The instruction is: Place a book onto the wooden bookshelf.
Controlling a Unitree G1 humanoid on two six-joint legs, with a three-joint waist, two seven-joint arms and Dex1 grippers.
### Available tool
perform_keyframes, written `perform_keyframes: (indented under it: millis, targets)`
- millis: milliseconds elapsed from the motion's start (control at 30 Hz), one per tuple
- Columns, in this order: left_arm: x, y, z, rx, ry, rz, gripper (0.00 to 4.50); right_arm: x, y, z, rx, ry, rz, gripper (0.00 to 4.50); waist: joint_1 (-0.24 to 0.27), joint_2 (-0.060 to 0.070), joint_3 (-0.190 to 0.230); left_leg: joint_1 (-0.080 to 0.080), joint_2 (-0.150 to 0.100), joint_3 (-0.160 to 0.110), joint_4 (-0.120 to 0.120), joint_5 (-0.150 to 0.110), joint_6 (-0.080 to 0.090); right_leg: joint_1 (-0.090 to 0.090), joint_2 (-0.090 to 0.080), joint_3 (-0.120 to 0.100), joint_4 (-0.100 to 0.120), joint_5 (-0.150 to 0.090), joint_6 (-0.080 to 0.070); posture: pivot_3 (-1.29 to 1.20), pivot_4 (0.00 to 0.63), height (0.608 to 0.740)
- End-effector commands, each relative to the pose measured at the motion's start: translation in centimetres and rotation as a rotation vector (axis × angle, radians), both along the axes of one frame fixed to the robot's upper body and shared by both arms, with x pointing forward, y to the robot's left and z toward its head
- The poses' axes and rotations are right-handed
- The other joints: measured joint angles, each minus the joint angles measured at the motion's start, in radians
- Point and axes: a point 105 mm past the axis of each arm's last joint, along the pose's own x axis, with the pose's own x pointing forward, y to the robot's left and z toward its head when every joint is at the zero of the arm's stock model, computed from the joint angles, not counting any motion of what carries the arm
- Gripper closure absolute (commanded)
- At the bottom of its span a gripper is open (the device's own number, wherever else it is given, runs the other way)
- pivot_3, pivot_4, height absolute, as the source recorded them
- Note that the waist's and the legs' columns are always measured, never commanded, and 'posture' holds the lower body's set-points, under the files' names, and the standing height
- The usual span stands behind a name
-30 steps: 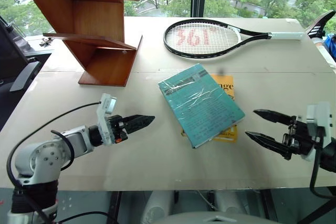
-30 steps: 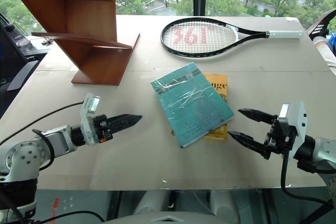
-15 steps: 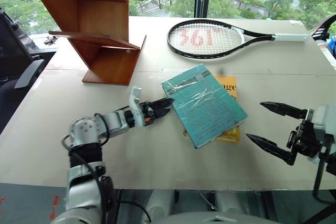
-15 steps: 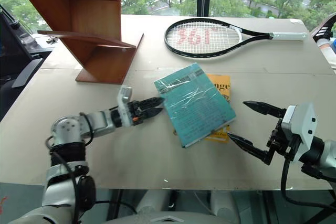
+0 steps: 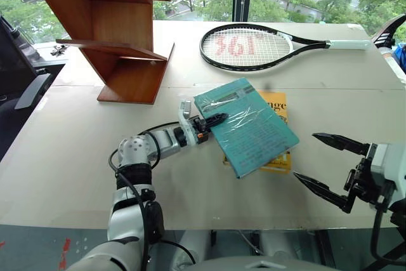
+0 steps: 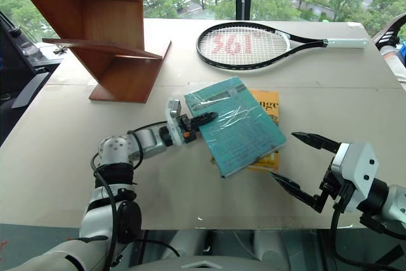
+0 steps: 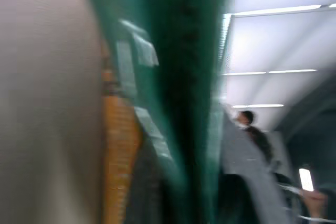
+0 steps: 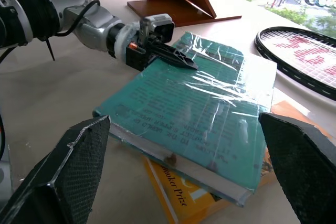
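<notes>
On the table, largest first:
wooden bookshelf (image 5: pixel 108 36): it stands well beyond and outward of the left gripper, at the far corner of the table (image 5: pixel 355 103); its slanted boards look rigid, and the flat ledge seems the likeliest landing place for a book. Its upper part is cut off.
tennis racket (image 5: pixel 254 46): it lies well past both grippers, apart from the books and not in the way.
book (image 5: pixel 250 125): the teal paperback lies flat, directly ahead of the left gripper and between the two grippers, resting on the yellow book (image 5: pixel 274 107). It looks thick and fairly stiff, likely to keep its shape but tilt if lifted by one edge, and its shiny plastic wrap is probably slippery under the fingers.
left gripper (image 5: pixel 214 120): its jaws are closed at the book's near-left edge, the upper finger lying over the cover; judging by the wrist view, the edge sits between them.
right gripper (image 5: pixel 320 162): it hangs wide apart, off the book's other side and clear of it, holding nothing.
where to hold: a pinch at the edge with support from the opposite side seems safest.
hard to make out: the left wrist view is heavily blurred, and how deep the edge sits in the grip cannot be told.
</notes>
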Motion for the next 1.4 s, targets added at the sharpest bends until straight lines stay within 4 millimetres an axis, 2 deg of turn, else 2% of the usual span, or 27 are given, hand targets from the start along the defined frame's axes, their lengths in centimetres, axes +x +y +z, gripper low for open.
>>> perform_keyframes:
  millis: [33,67,167,233,300,367,400,467,567,633,733,833,967,1033,1100,1233,1367,1400]
  targets:
    - [-1.0,2.5,1.4,-0.054,-0.043,0.024,4.38,0.0,0.2,0.4,0.017,-0.036,0.018,0.00,-0.007,0.000,0.000,0.000,0.000,0.000,0.000,0.000,0.000,0.000,0.000,0.001,0.000,0.000,0.000,0.00,0.150,0.740]
    - [-1.2,3.1,1.8,-0.063,-0.056,0.026,4.38,0.2,0.2,0.4,0.023,-0.037,0.022,0.00,-0.013,0.000,0.000,0.000,0.001,0.000,0.000,0.000,0.000,0.000,0.000,0.001,0.000,0.000,0.000,0.00,0.150,0.740]
    - [-1.9,5.1,4.9,-0.036,-0.165,0.032,4.38,1.3,0.4,0.4,0.048,-0.059,0.044,0.00,-0.020,-0.002,0.001,0.000,0.001,0.000,0.000,-0.001,0.002,-0.001,0.000,0.001,0.001,0.000,0.000,0.00,0.150,0.740]
    - [-2.2,5.8,7.8,0.040,-0.287,0.032,4.38,2.2,0.6,1.0,0.089,-0.082,0.062,0.00,-0.021,-0.003,0.002,-0.001,0.001,0.000,0.000,-0.001,0.002,-0.002,0.000,0.001,0.001,0.000,0.000,0.00,0.150,0.740]
    - [-2.7,5.6,11.1,0.184,-0.466,0.028,4.38,3.0,0.8,1.5,0.122,-0.092,0.087,0.00,-0.017,-0.003,0.002,-0.001,0.000,0.000,0.000,-0.001,0.001,-0.002,0.000,0.001,0.002,0.000,0.000,0.00,0.150,0.740]
    - [-3.5,4.9,15.1,0.336,-0.703,0.036,4.38,3.9,0.7,1.8,0.140,-0.102,0.106,0.00,-0.016,-0.006,0.004,-0.003,0.001,-0.001,0.000,0.001,-0.001,-0.004,0.000,0.000,0.003,0.000,0.000,0.00,0.150,0.740]
    - [-3.9,4.4,17.6,0.487,-0.906,0.067,4.38,4.5,0.6,2.0,0.144,-0.109,0.118,0.00,-0.014,-0.007,0.004,-0.005,0.000,-0.002,0.001,0.001,-0.002,-0.005,0.000,-0.001,0.003,0.000,0.000,0.00,0.150,0.740]
    - [-5.1,3.5,21.2,0.708,-1.278,0.074,4.38,5.5,0.5,2.4,0.151,-0.127,0.143,0.00,-0.015,-0.006,0.004,-0.007,-0.001,-0.002,0.001,0.002,-0.003,-0.007,0.000,-0.001,0.001,0.000,-0.001,0.00,0.150,0.740]
    - [-5.6,4.0,25.8,1.073,-1.805,0.136,4.38,6.8,0.5,3.3,0.177,-0.156,0.170,0.00,-0.016,0.001,0.003,-0.007,-0.001,0.002,-0.003,0.002,-0.003,-0.008,0.000,0.002,-0.004,0.000,-0.001,0.00,0.150,0.740]
    - [-5.2,5.3,28.3,1.368,-2.008,0.130,4.38,7.3,0.9,3.7,0.194,-0.168,0.202,0.00,-0.018,0.001,0.004,-0.008,-0.001,0.003,-0.005,0.002,-0.003,-0.008,0.001,0.001,-0.007,0.000,-0.001,0.00,0.150,0.740]
    - [-3.7,8.6,29.1,1.732,-2.020,0.050,4.38,7.8,1.4,3.7,0.202,-0.174,0.230,0.00,-0.025,0.002,0.004,-0.009,0.000,0.002,-0.007,0.002,-0.003,-0.009,0.002,0.000,-0.008,0.000,-0.001,0.00,0.150,0.740]
    - [-2.8,13.2,28.3,2.023,-1.857,-0.142,4.38,8.0,2.0,3.8,0.213,-0.178,0.255,0.00,-0.028,0.003,0.004,-0.012,-0.001,0.003,-0.008,0.002,-0.003,-0.014,0.002,0.002,-0.007,0.000,-0.001,0.00,0.150,0.740]
    - [-2.2,15.5,28.7,2.072,-1.719,-0.184,4.38,8.0,2.4,4.3,0.222,-0.204,0.265,0.00,-0.026,-0.001,0.006,-0.020,-0.002,0.003,-0.003,0.002,-0.002,-0.019,0.002,0.001,-0.003,0.000,0.000,0.00,0.150,0.740]
    - [-1.4,18.2,28.2,2.169,-1.558,-0.200,4.38,8.0,2.3,5.6,0.249,-0.253,0.249,0.00,-0.026,-0.001,0.006,-0.030,-0.001,0.000,0.005,0.002,-0.002,-0.024,0.002,-0.007,-0.001,0.001,0.001,0.00,0.150,0.740]
    - [-0.8,20.3,27.6,2.267,-1.449,-0.235,4.38,7.7,2.4,6.8,0.265,-0.291,0.248,0.00,-0.027,-0.001,0.006,-0.031,-0.002,0.000,0.008,0.002,-0.002,-0.024,0.001,-0.008,0.000,0.001,0.001,0.00,0.150,0.740]
    - [0.9,21.4,26.8,2.299,-1.406,-0.250,4.38,7.2,3.0,8.2,0.277,-0.319,0.256,0.00,-0.029,-0.001,0.006,-0.030,-0.003,-0.002,0.013,0.000,0.002,-0.024,0.002,-0.010,0.008,0.001,0.001,0.00,0.150,0.740]
    - [1.7,22.2,25.3,2.285,-1.348,-0.338,4.38,7.0,3.4,8.8,0.280,-0.332,0.252,0.00,-0.046,-0.001,0.006,-0.028,-0.002,-0.003,0.014,-0.001,0.002,-0.022,0.003,-0.010,0.010,0.001,0.001,0.00,0.150,0.740]
    - [1.7,22.3,25.1,2.270,-1.342,-0.352,4.07,6.9,3.4,8.9,0.281,-0.334,0.254,0.00,-0.051,-0.001,0.006,-0.028,-0.002,-0.003,0.015,-0.001,0.002,-0.022,0.003,-0.010,0.011,0.001,0.001,0.00,0.150,0.740]
